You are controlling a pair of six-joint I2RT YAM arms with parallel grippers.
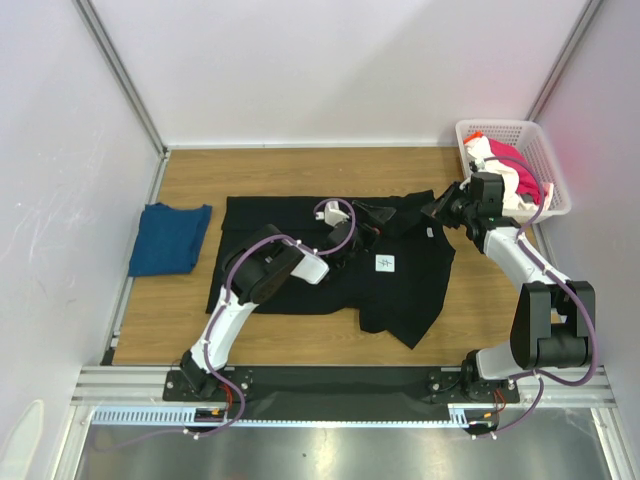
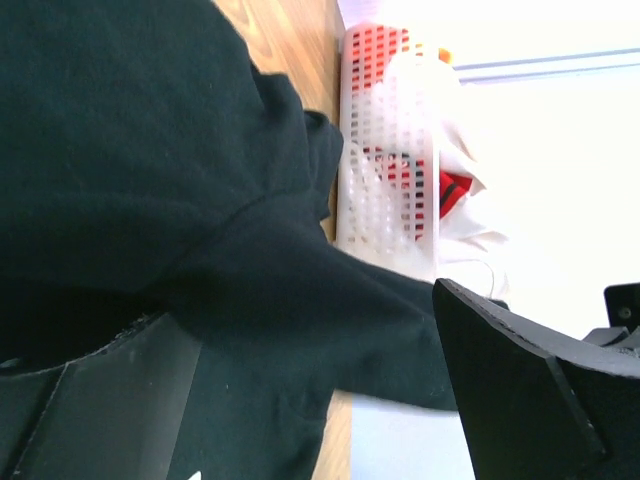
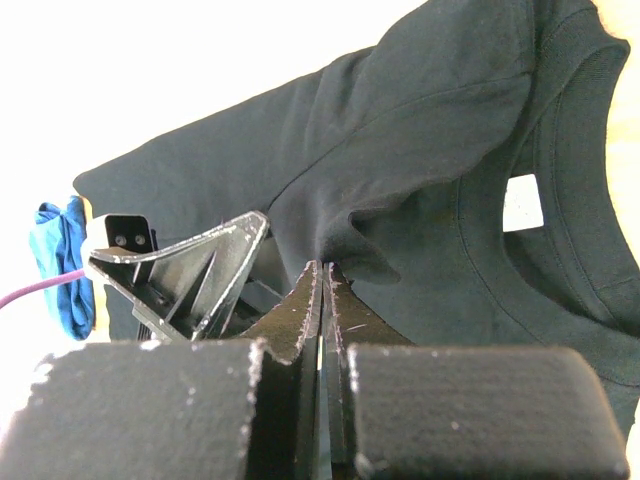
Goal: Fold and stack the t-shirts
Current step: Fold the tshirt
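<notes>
A large black t-shirt (image 1: 400,290) lies spread on the wooden table, with a white tag (image 1: 386,263) showing. My right gripper (image 1: 432,210) is shut on a raised fold of it near the collar, which the right wrist view shows pinched at the fingertips (image 3: 322,268). My left gripper (image 1: 368,222) is open over the shirt's upper middle. In the left wrist view its gripper (image 2: 320,400) has black cloth (image 2: 150,150) between wide-apart jaws. A folded dark blue t-shirt (image 1: 170,238) lies at the left. White and pink-red shirts (image 1: 505,175) sit in the basket.
The white lattice basket (image 1: 545,150) stands at the back right corner, close behind my right arm; it also shows in the left wrist view (image 2: 390,150). White walls with metal posts enclose the table on three sides. Bare wood (image 1: 300,175) lies behind the black shirt.
</notes>
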